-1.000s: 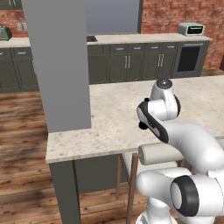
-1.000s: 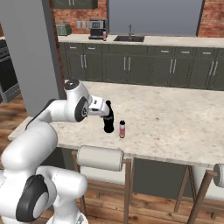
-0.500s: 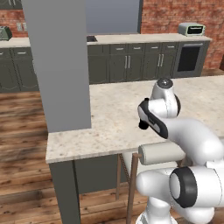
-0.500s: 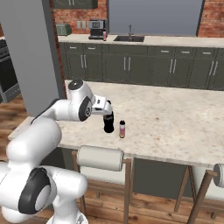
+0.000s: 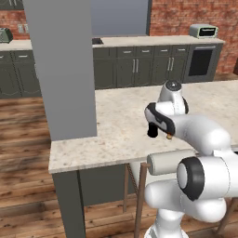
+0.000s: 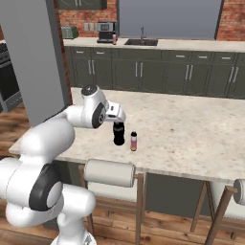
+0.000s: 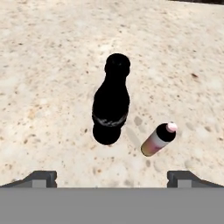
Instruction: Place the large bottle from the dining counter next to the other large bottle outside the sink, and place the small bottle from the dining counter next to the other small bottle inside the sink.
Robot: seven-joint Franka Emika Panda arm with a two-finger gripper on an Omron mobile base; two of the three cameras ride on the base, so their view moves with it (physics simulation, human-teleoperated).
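Note:
The large black bottle (image 7: 111, 103) stands upright on the beige dining counter (image 6: 191, 129). The small pinkish bottle (image 7: 158, 139) stands close beside it. My gripper (image 7: 112, 179) hangs open just above the black bottle and looks down on it, touching neither bottle. From the right base view the hand (image 6: 118, 119) sits over the black bottle (image 6: 118, 134), with the small bottle (image 6: 133, 141) to its right. In the left base view the gripper (image 5: 152, 125) covers most of the black bottle (image 5: 152, 133). The sink (image 6: 141, 42) lies in the far worktop, with a pinkish bottle (image 6: 114, 39) to its left.
A wide grey pillar (image 5: 62, 69) rises from the dining counter's left end. Stools (image 6: 109, 173) stand along its near edge. Across the wooden floor runs the wall worktop (image 6: 191, 45) over dark cabinets, with a coffee machine (image 6: 105, 32) and a toaster (image 5: 203, 31).
My arm has edged a little further over the black bottle. The jaws stayed open and both bottles kept their places.

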